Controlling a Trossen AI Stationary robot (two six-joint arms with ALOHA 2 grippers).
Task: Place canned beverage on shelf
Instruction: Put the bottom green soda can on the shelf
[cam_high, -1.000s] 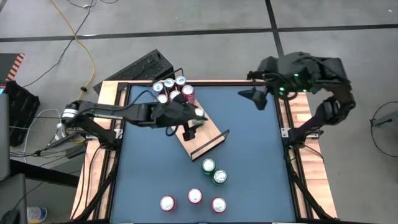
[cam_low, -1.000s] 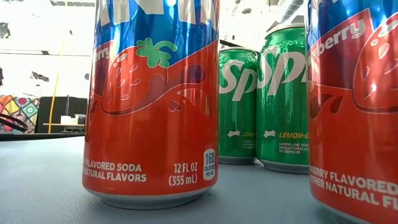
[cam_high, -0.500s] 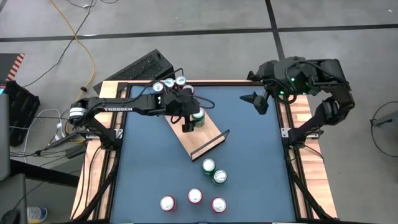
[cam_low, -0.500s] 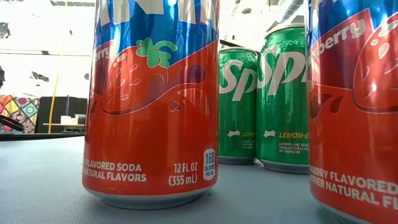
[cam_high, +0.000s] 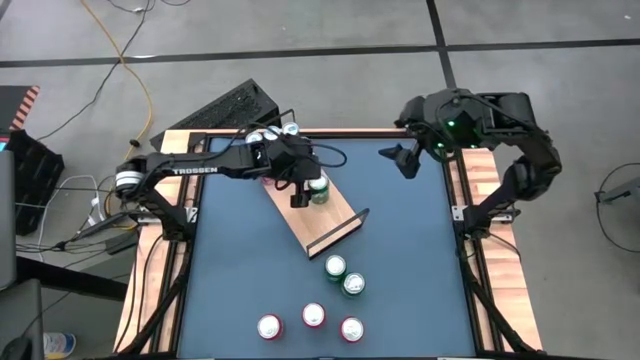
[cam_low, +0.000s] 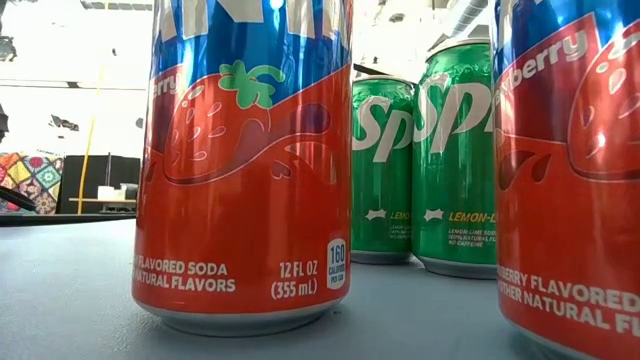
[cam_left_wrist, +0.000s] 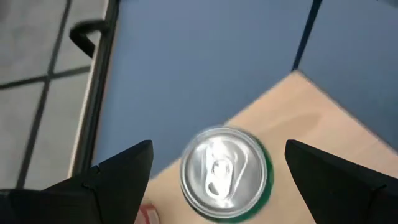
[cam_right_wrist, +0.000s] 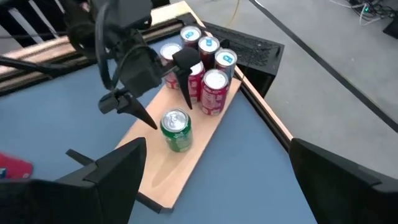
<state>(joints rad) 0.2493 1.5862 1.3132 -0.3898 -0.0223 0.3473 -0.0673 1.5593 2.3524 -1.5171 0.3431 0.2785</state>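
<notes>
Left hand (cam_high: 307, 192) is spread wide, hovering over the shelf (cam_high: 335, 222), fingers either side of a green can (cam_high: 319, 189) but clear of it. The left wrist view shows the can top (cam_left_wrist: 222, 172) sitting free between the two dark fingers, nothing pinched. So that can is standing on the board, upright, released.

Near to far on the tabletop (cam_high: 400, 290):
- Nearest edge: three red cans (cam_high: 312, 322) in a loose group, not yet moved.
- Just beyond them: two green cans (cam_high: 345, 276), touching or nearly so, also waiting. (The low view is filled by these same cans, so it gives nothing on the shelf.)
- Mid-table: the shelf, lying at an angle, near end bare up to its black rail (cam_high: 338, 232).
- Far end of the shelf: the green can, then a cluster of red and blue-topped cans (cam_right_wrist: 202, 53) packed behind it, best seen from the right wrist. Cannot tell whether every one of them sits on the board or some are just off its end.

Right hand (cam_high: 397, 158) is parked over the far right corner, fingers spread, holding nothing.

Progress estimate: past halfway. Far end stocked, latest green can down. Left to do: five cans near the front, with free board at the near end to take them.
</notes>
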